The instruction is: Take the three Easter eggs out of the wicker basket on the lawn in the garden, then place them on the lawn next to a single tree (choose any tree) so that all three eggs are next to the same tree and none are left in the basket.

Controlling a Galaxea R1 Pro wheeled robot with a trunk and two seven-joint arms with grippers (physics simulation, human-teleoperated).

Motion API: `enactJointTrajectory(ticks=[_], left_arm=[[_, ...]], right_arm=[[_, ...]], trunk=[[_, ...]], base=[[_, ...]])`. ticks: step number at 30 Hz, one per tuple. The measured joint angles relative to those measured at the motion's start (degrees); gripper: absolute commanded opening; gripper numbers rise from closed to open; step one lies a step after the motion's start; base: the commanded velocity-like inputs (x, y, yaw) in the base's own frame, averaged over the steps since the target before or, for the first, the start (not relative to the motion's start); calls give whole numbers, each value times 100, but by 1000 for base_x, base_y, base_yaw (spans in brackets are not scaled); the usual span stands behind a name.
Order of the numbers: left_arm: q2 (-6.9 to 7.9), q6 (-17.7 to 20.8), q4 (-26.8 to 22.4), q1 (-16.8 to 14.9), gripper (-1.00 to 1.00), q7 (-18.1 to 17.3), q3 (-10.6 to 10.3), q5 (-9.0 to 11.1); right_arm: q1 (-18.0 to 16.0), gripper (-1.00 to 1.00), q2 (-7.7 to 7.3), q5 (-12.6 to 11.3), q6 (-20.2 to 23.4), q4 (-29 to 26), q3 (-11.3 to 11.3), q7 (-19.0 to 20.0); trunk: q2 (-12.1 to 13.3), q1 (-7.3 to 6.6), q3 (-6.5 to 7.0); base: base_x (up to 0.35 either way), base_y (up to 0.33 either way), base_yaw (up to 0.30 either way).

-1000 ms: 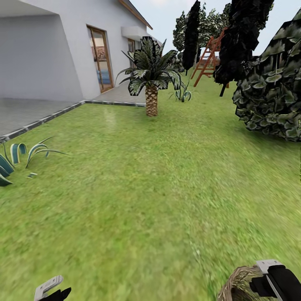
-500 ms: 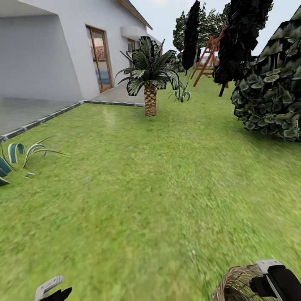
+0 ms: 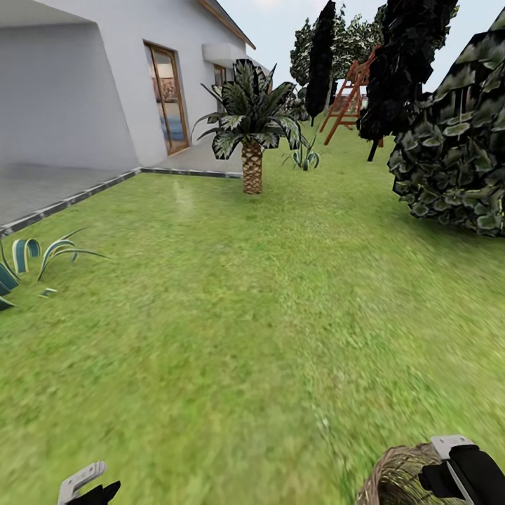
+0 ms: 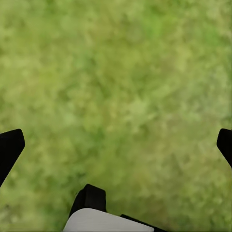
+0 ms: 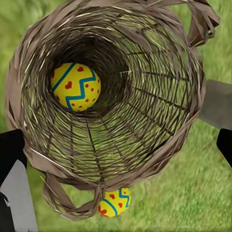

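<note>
The wicker basket (image 5: 159,145) stands on the lawn (image 3: 231,315), and its rim (image 3: 393,477) shows at the bottom right of the head view. My right gripper (image 5: 116,145) hangs open straight over its mouth, fingers wide of the rim. One yellow Easter egg (image 5: 76,87) with a blue zigzag and red marks lies inside at the bottom. A second egg (image 5: 114,202) lies on the grass just outside the basket wall, partly hidden by the rim. My left gripper (image 4: 116,145) is open over bare grass, low at the left (image 3: 88,484). A tree's dark pale-edged foliage (image 3: 456,154) fills the upper right.
A scaly-trunked palm (image 3: 251,165) stands ahead, with a white house (image 3: 105,77) and grey paving (image 3: 42,189) at the left. Spiky plants (image 3: 31,263) grow at the left edge. More dark trees (image 3: 403,70) and a red wooden frame (image 3: 347,95) stand farther back.
The whole head view has shifted slightly, so the camera has moved a little. Slightly more of the basket rim shows. Both grippers keep their places in the picture.
</note>
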Motion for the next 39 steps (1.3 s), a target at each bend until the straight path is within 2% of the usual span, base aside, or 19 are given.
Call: enactJointTrajectory(ticks=[7, 14, 39], left_arm=[[8, -17, 0, 0, 100, -141, 25, -2], [0, -18, 16, 0, 100, -153, 9, -2], [0, -19, 15, 0, 100, -145, -9, -2]], right_arm=[[0, 100, 0, 0, 7, 0, 0, 1], [0, 100, -8, 1, 8, -1, 0, 3], [0, 100, -9, 0, 9, -4, 0, 8]], trunk=[[-281, 151, -126], [-282, 154, -126], [-1284, 703, -575]], base=[[212, 0, 0], [41, 0, 0], [0, 0, 0]])
